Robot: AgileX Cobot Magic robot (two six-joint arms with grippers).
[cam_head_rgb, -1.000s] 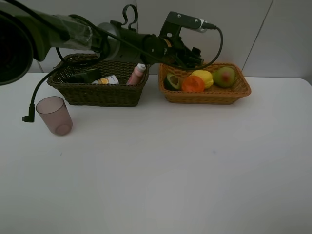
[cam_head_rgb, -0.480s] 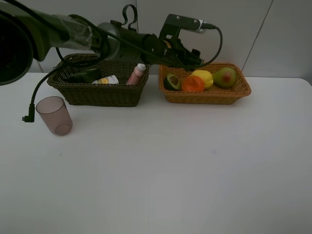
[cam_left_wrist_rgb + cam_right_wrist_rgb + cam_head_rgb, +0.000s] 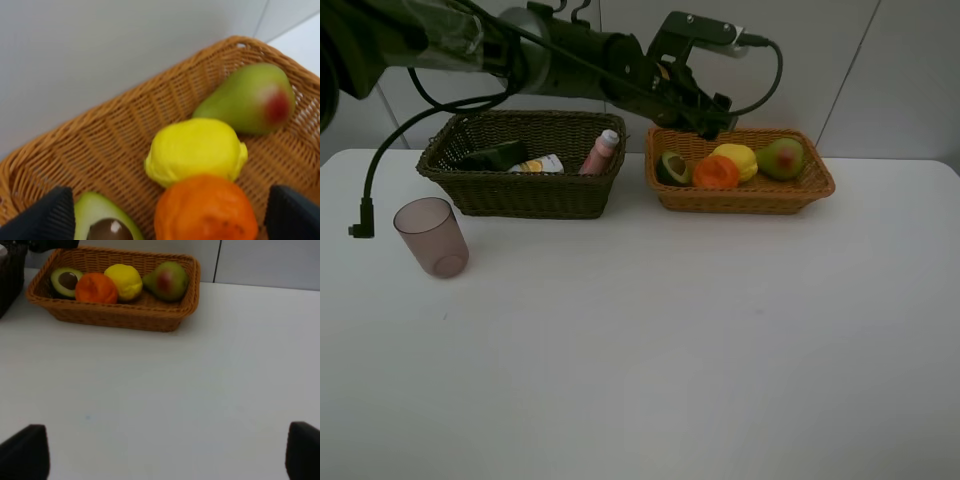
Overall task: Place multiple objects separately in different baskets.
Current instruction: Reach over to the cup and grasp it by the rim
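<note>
1. The left claw [image 3: 712,122] hangs wide and empty just above the rear rim of the light orange-tan basket [image 3: 750,197], reaching across from the left side of the exterior view
2. In its wrist view the two dark fingertips [image 3: 47,217] stand far apart, with the fruit between them
3. In that basket, the halved avocado [image 3: 673,167] lies at the 9 o'clock end, the orange [image 3: 716,172] touches the yellow lemon [image 3: 737,159] near the middle, and the green-red pear [image 3: 780,157] lies toward 3 o'clock
4. The right claw [image 3: 160,460] is also spread wide, holding nothing, over bare bench [image 3: 165,390]
5. At 9 o'clock from the tan basket, the dark brown-green basket [image 3: 520,192] holds the pink bottle [image 3: 599,152], the white blue-capped bottle [image 3: 537,164] and the black pump bottle [image 3: 492,156]
6. The translucent mauve cup [image 3: 431,236] stands on the bench, at 7 o'clock from the dark basket
</note>
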